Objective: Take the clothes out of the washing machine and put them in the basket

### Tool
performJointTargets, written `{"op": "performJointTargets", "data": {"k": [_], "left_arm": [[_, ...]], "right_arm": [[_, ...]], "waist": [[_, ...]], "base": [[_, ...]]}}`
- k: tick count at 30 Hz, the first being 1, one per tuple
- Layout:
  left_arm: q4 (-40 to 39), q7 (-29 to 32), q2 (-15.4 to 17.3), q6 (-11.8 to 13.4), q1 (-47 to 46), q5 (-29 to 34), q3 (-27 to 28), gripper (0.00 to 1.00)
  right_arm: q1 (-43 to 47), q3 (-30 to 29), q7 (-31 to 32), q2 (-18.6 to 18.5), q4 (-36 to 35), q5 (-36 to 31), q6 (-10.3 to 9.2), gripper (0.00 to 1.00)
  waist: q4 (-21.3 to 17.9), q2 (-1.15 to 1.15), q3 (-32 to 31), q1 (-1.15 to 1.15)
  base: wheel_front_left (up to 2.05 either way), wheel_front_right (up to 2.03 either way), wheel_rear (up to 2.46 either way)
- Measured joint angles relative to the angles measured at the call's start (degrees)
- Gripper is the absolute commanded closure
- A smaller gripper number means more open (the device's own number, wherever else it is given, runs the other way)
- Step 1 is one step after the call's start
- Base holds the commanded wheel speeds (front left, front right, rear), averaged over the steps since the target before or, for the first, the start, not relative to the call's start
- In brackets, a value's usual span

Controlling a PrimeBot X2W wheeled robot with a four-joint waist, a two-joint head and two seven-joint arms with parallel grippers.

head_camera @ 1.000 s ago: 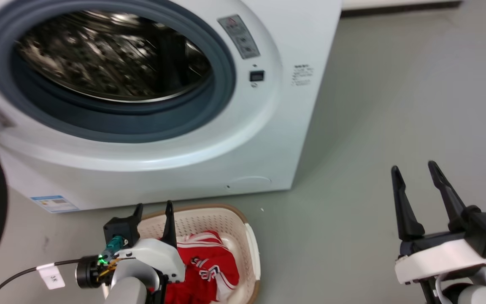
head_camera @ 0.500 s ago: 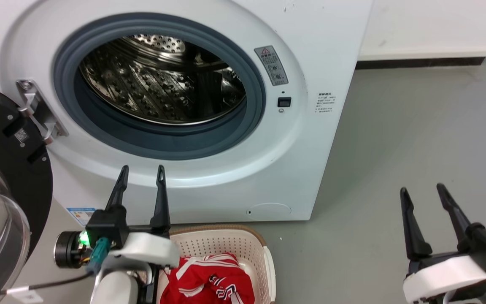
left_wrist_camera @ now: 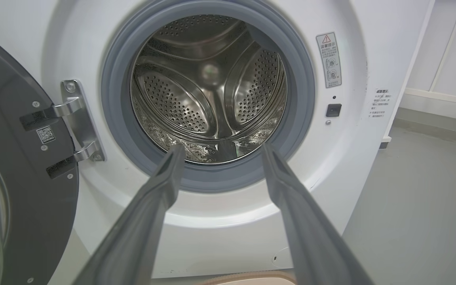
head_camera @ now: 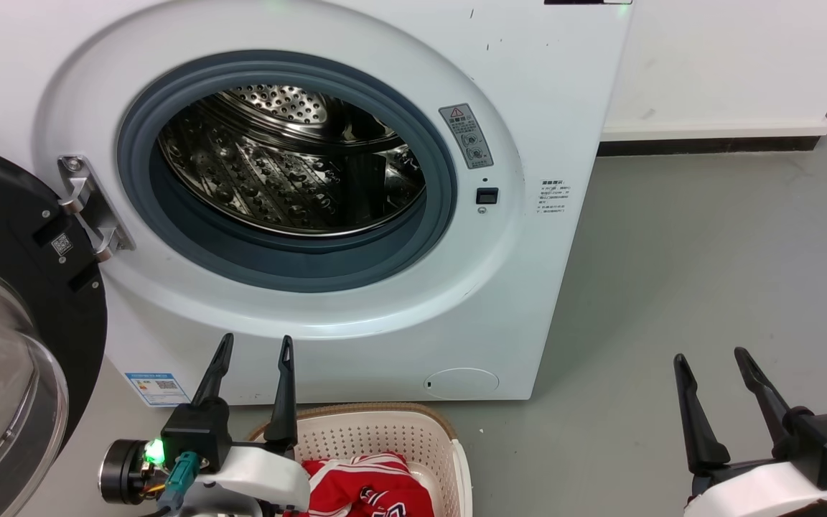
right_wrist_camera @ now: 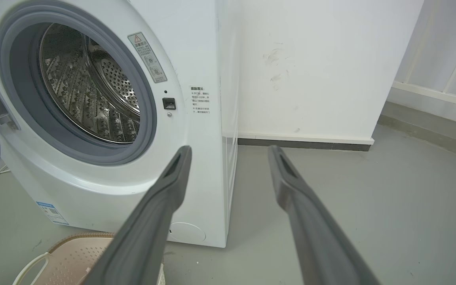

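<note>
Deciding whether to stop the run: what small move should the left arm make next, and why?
Probably draw the left gripper back to rest: the drum of the washing machine shows bare steel, the clothes lie in the basket, and the right gripper is open and empty too.

Large white front-loading washing machine [head_camera: 385, 345] straight ahead of the left pincer [head_camera: 256, 339], ahead and to the left of the right pincer [head_camera: 709, 354]. Black-framed glass door [head_camera: 11, 237] swung wide open, out to the left pincer's left. Grey ring around a shiny perforated drum [head_camera: 277, 187]. Cream basket [head_camera: 413, 411] with brown rim, upright on the floor below and just right of the left pincer, close before the machine. Crumpled red clothes [head_camera: 363, 488] with white stripes inside it.
</note>
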Motion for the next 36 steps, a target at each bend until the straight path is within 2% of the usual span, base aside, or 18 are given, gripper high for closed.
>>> {"op": "performJointTargets", "data": {"k": [21,22,26,36], "left_arm": [[-1.54,0.96,0.38,1.03,0.57,-0.98,-0.62,0.00],[-1.44,0.96,0.40,1.05,0.58,-0.98,-0.65,1.00],[0.45,1.46,0.09,0.97,1.38,-2.04,-0.45,1.00],[1.45,4.01,-0.02,-0.51,1.35,-13.51,1.44,1.00]], "right_arm": [[0.43,0.43,-0.58,0.00,0.19,0.46,0.00,0.00],[0.44,0.47,-0.58,0.01,0.27,0.46,0.00,1.00],[0.71,0.70,-0.48,0.02,1.92,1.41,0.01,1.00],[0.31,0.82,-0.26,-0.47,4.70,14.18,0.00,1.00]], "waist": [[0.48,0.00,0.49,0.00],[0.49,0.00,0.50,0.00],[0.49,0.00,0.51,0.00],[0.43,0.00,0.53,0.00]], "base": [[0.00,0.00,0.00],[0.00,0.00,0.00],[0.00,0.00,0.00],[0.00,0.00,0.00]]}}
